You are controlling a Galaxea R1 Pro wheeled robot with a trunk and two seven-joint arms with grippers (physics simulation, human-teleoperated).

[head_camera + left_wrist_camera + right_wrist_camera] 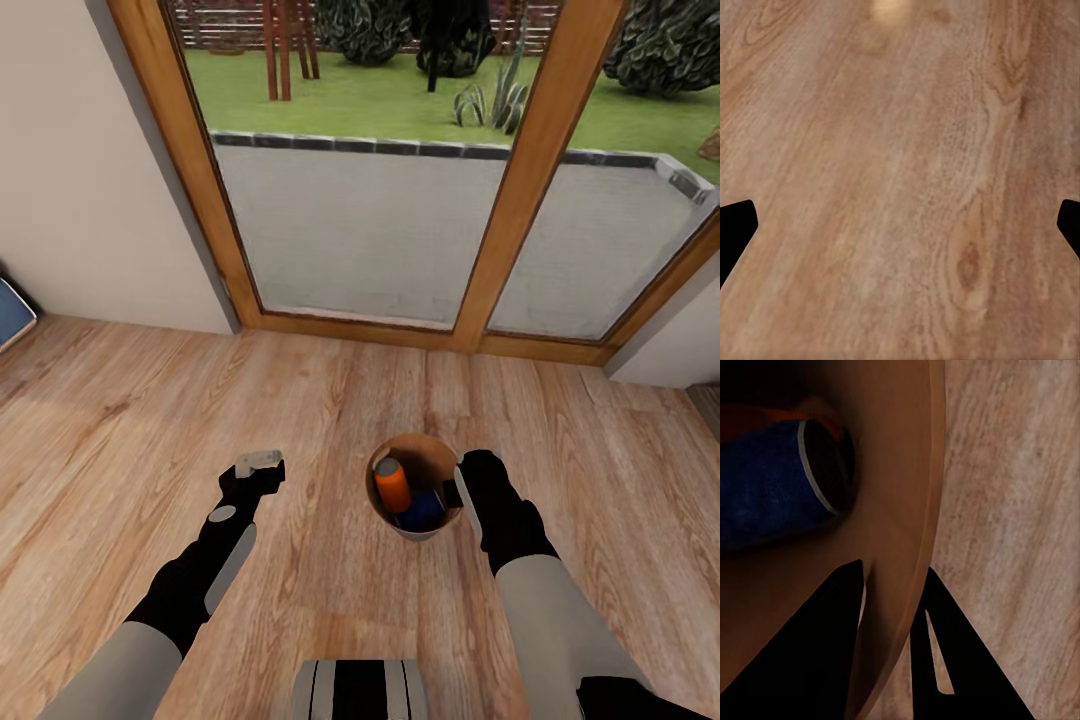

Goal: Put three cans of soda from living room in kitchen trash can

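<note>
The right gripper (462, 492) was clamped on the right rim of the trash can (383, 462), one finger inside the wall and one outside, as the right wrist view showed (894, 622). The bin sat above the plank floor (330, 400), near the wood-framed glass doors (520, 170). Inside it lay an orange soda can (392, 483) and a dark blue soda can (424, 510), the blue one on its side (772, 484) with orange just behind it. The left gripper (258, 463) hung over bare floor left of the bin, its fingers (735, 229) spread wide apart and holding nothing.
</note>
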